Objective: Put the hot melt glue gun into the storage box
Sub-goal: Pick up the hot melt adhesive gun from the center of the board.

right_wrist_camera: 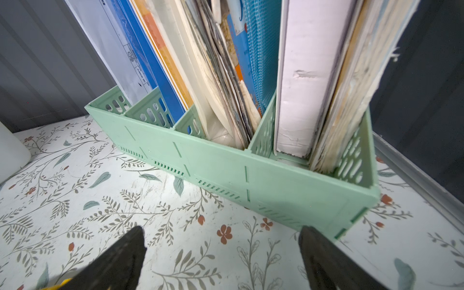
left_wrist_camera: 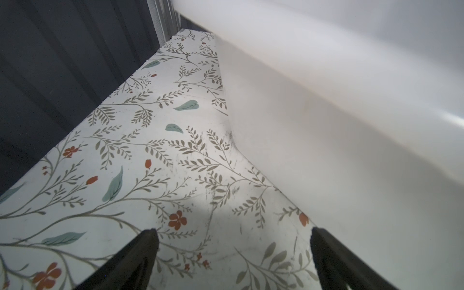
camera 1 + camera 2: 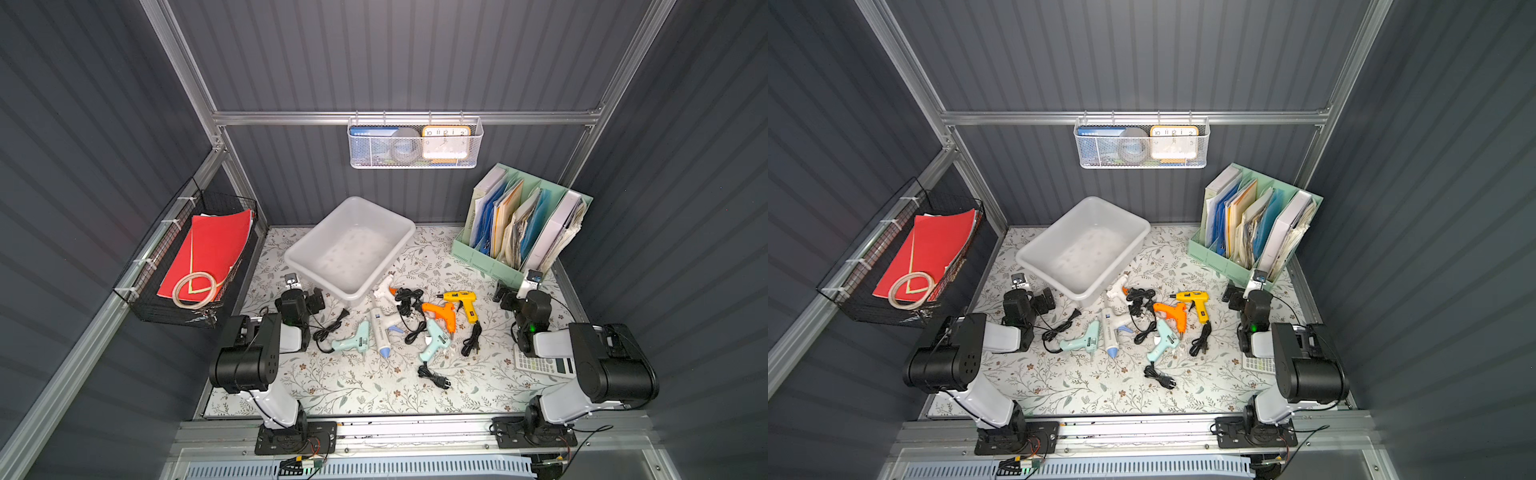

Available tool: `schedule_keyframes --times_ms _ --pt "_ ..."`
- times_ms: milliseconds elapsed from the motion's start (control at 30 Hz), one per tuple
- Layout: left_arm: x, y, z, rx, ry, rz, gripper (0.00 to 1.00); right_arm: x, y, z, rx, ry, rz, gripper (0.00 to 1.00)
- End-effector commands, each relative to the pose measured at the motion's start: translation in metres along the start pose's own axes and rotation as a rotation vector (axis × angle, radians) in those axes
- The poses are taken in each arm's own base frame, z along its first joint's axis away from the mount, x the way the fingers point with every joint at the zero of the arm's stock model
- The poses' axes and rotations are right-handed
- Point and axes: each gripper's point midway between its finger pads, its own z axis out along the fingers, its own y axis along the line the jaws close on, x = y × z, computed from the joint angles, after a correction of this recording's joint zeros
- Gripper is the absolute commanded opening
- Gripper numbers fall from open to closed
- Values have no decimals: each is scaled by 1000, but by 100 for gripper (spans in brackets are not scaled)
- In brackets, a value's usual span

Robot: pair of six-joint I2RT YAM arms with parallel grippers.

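Floral-print tabletop [image 3: 353, 386] inside dark ribbed walls. Far and a little left of centre, the storage box [image 3: 351, 249], whitish, translucent, set askew. Just near and right of it, six glue guns [image 3: 380, 328] in a loose cluster with tangled black cords, all on the tabletop: two white, two mint, one orange, one yellow. Smaller white gun [image 3: 384, 291] right at the box's near corner. Left gripper [image 2: 233, 232] spread wide, holding nothing, low beside the box's left wall. Right gripper [image 1: 221, 229] likewise spread, holding nothing, just before the mint-green file organiser [image 1: 226, 175] at far right.
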Motion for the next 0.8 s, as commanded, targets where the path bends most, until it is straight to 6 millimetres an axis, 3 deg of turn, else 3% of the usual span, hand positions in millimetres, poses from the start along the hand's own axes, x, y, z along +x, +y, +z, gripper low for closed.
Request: schedule_keyframes --times_ms 0,333,467,767 --pt "-6 -3 3 10 -15 -14 100 1 3 0 -10 3 -6 99" --pt "-6 -3 2 14 -15 -14 100 1 4 -2 -17 -6 -8 99" --pt "-13 2 1 -19 -11 -26 100 -8 -1 -12 8 -44 5 99" --pt "-51 19 -39 -101 -76 -87 100 -23 -13 -27 91 -1 37 99"
